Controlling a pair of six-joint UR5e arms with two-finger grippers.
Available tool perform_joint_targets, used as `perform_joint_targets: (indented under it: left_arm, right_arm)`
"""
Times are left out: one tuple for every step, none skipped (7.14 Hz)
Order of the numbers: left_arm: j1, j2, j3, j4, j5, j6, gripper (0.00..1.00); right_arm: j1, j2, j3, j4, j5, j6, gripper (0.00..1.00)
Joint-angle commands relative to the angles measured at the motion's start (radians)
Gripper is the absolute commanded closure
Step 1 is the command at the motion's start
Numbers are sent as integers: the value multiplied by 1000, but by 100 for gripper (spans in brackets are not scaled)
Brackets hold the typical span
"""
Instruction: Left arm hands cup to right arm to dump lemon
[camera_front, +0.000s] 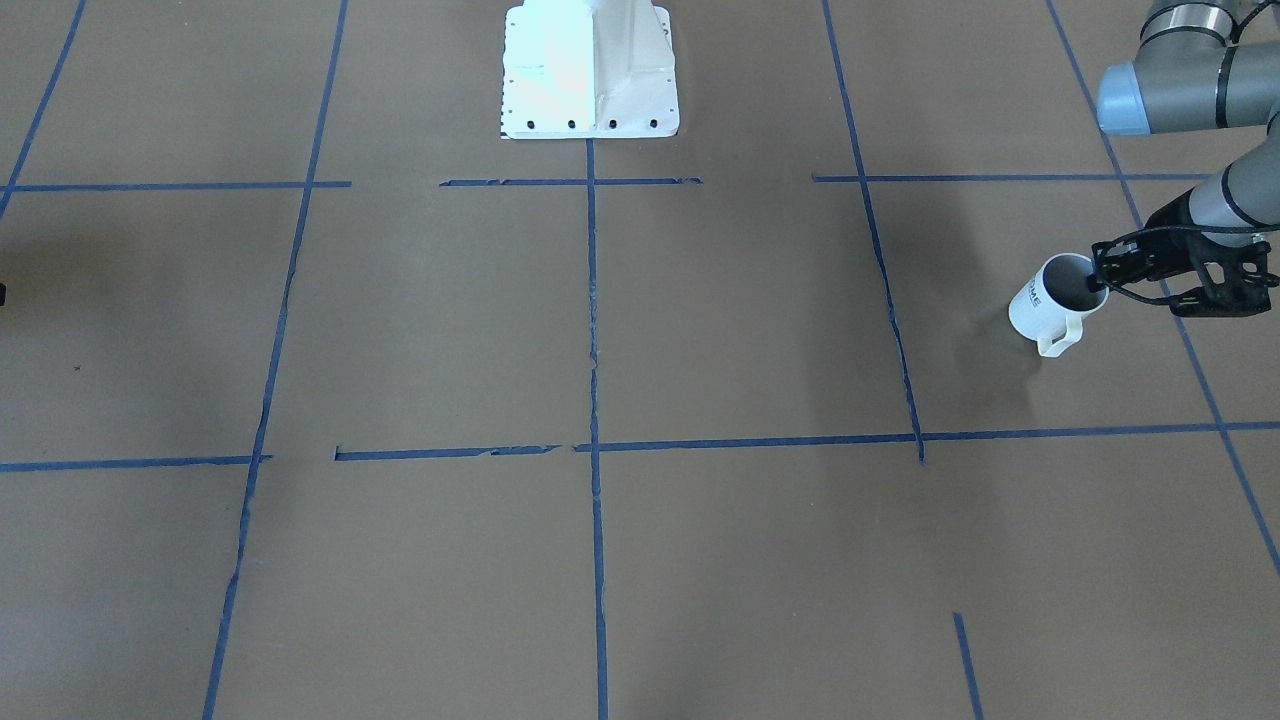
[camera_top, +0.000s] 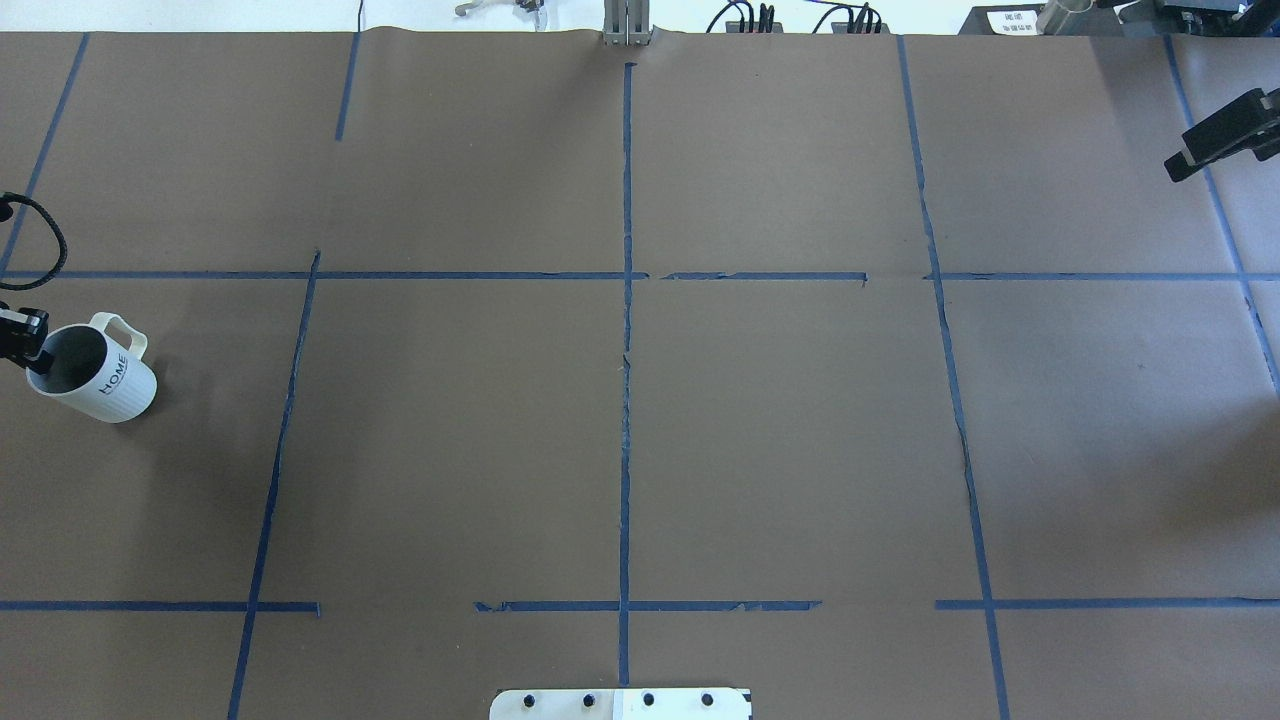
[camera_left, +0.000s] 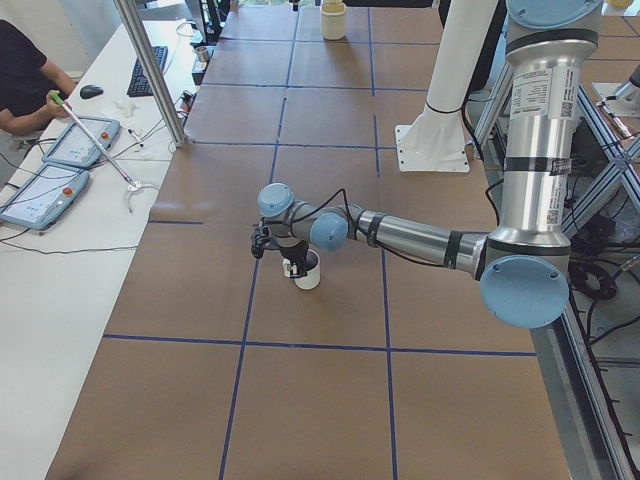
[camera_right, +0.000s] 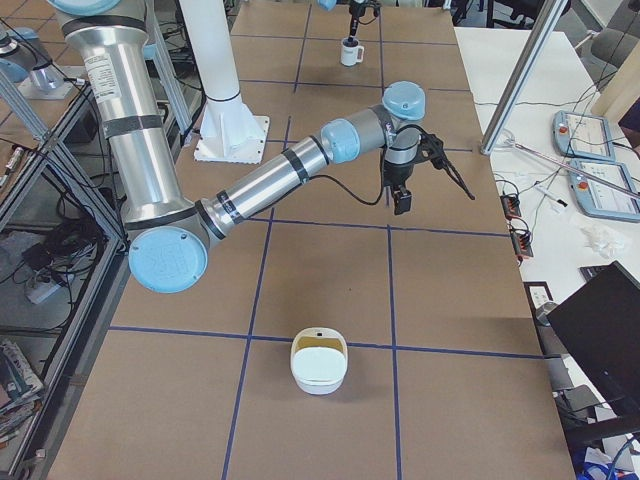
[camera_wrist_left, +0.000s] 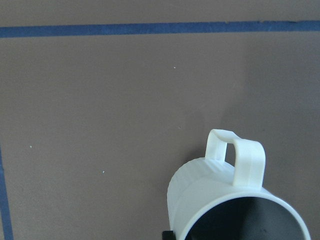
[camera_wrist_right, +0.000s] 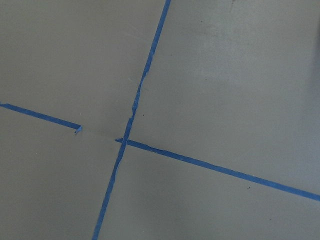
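Observation:
The white cup (camera_front: 1045, 305) with a loop handle and "HOME" lettering is near the table's end on my left side. It also shows in the overhead view (camera_top: 100, 385), the left view (camera_left: 307, 275) and the left wrist view (camera_wrist_left: 220, 200). It looks upright, and I cannot tell whether it touches the table. My left gripper (camera_front: 1100, 275) is shut on the cup's rim, with one finger inside. The lemon is hidden; the cup's inside looks dark. My right gripper (camera_top: 1222, 135) hangs over the table's other end, and I cannot tell whether it is open.
A white tub (camera_right: 318, 362) sits near the table's end on my right side. The white robot base (camera_front: 590, 70) stands at the table's middle edge. Blue tape lines cross the brown table (camera_top: 780, 430). An operators' bench with pendants (camera_left: 60, 160) and a metal post (camera_left: 150, 70) lie beyond the far side.

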Motion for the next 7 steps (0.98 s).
perform_joint_targets:
  left_arm:
    - [-6, 10, -33, 2, 0, -12, 0]
    - [-50, 47, -97, 11, -1, -6, 0]
    - [-122, 90, -161, 10, -1, 2, 0]
    - [-172, 117, -206, 5, 0, 2, 0]
    - [-182, 137, -246, 13, 0, 2, 0]
    - [-211, 139, -272, 14, 0, 5, 0]
    - [-254, 153, -283, 25, -6, 116, 0]
  right_arm:
    - [-1, 0, -1, -1, 0, 3, 0]
    - [1, -6, -1, -2, 0, 1, 0]
    - [4, -10, 0, -5, 5, 0, 0]
    - [10, -18, 0, -6, 8, -2, 0]
    - [28, -20, -1, -8, 9, -3, 0]
    - [74, -20, 0, -52, 11, -5, 0]
    - [124, -18, 0, -155, 12, -55, 0]
